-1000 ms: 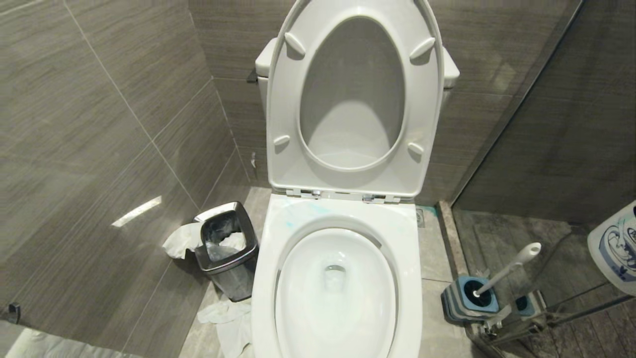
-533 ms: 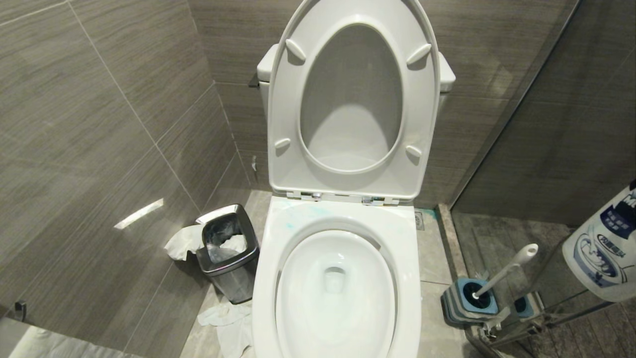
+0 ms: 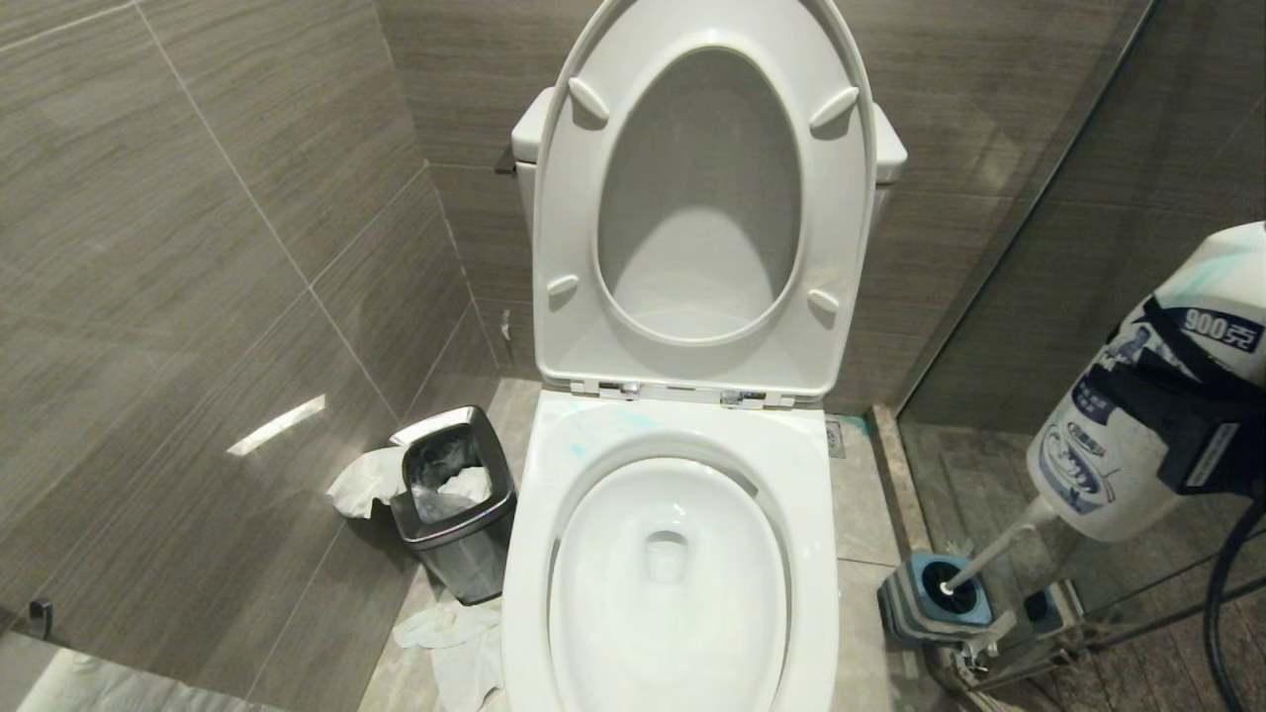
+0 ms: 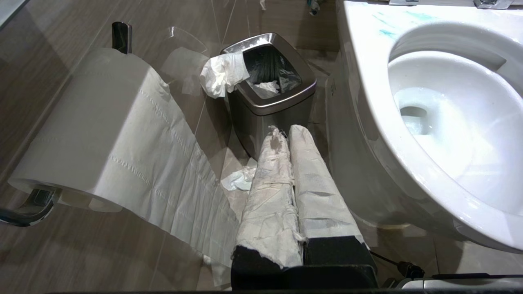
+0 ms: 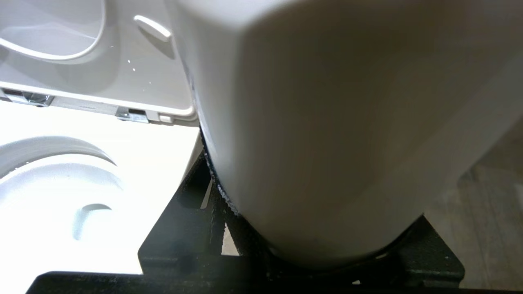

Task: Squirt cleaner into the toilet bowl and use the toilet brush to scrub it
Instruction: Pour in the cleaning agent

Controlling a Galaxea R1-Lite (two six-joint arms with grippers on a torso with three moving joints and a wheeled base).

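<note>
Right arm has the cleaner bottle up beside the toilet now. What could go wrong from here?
1. The white cleaner bottle with blue label in the right gripper hangs directly above the slim white toilet brush handle; lowering it could knock the brush.
2. Blue smears already mark the white ceramic toilet bowl's rim; squirting early could add more outside the basin.

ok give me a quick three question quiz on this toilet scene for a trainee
1. True or false: the toilet brush stands in its holder.
2. What does the right gripper hold? A) a white cleaner bottle B) a sponge C) nothing
3. Fill in: the steel waste bin stands on the floor to the robot's ____ of the toilet bowl.

Key: 1 true. 2 A: the cleaner bottle is clamped in its jaws. 3 left.
</note>
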